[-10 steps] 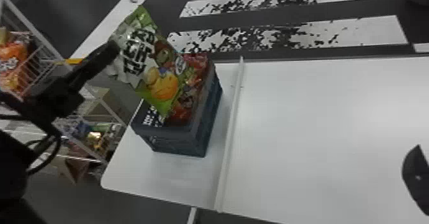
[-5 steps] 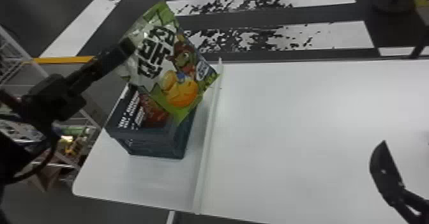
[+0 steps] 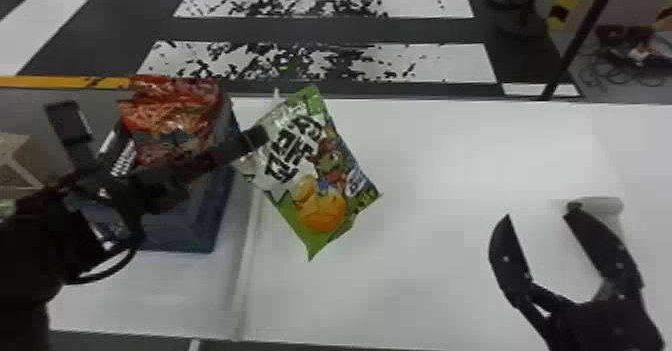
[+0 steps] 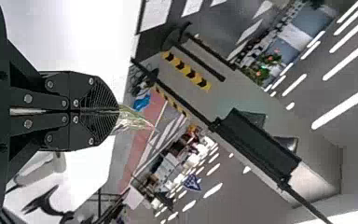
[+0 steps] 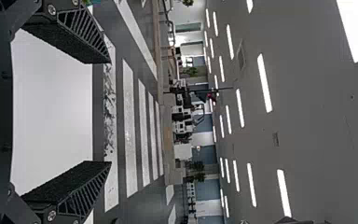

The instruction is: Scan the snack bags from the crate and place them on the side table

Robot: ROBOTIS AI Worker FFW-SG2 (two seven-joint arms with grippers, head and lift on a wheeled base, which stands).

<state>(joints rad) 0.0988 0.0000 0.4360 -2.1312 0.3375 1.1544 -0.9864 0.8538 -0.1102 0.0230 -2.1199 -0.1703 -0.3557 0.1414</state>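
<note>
Head view: the green snack bag [image 3: 315, 175] hangs above the desk [image 3: 425, 290] between the crate [image 3: 205, 225] and my right tool [image 3: 540, 211], close beside the crate and well apart from that right tool, which has it off to its left. My left tool [image 4: 118, 110] is the nearer one, for it has the bag: its flat fingers are pressed together on the bag's edge, crinkled film poking out past the tips in the left wrist view. The bag tilts, its long axis slanting from the pinched end down and rightward to the loose end, printed face up to me. My right tool gapes wide with nothing between its fingers, and just beside it is a pale thing [image 3: 595, 206] I take for the scanner. Red snack bags [image 3: 172, 110] fill the crate. I judge the first bag is out and laying it down comes next: I would open my left tool and let the bag land flat on the desk between my two tools. With only an edge pinched, it could swing or fold over and hide the code.
</note>
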